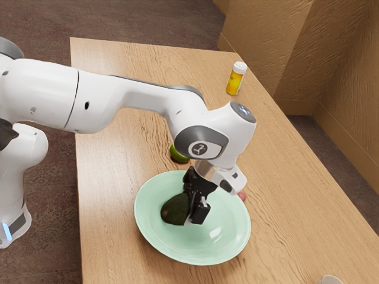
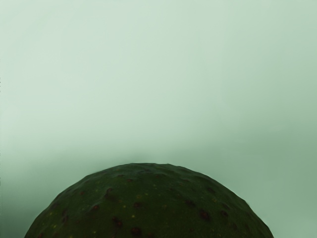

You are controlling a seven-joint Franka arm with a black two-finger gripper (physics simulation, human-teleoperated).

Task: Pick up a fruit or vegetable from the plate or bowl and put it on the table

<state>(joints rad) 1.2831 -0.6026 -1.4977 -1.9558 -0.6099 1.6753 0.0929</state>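
Observation:
A pale green plate or shallow bowl (image 1: pixel 231 234) sits on the wooden table. Over its middle, my black gripper (image 1: pixel 194 208) reaches down low, right against a dark green avocado (image 1: pixel 173 210). The avocado lies at the exterior view's left of the gripper, and part of it is hidden behind the gripper. In the wrist view the bumpy avocado (image 2: pixel 148 206) is large under my hand, with the pale green dish (image 2: pixel 158 79) behind it. Whether the avocado is gripped from both sides cannot be made out.
A green fruit (image 1: pixel 179 155) rests on the table (image 1: pixel 118 177) behind the dish. Something reddish (image 1: pixel 242 196) shows by the dish's rim. A yellow bottle with a white cap (image 1: pixel 235 79) stands near the far edge; a white round object (image 1: pixel 330 280) is at the lower right.

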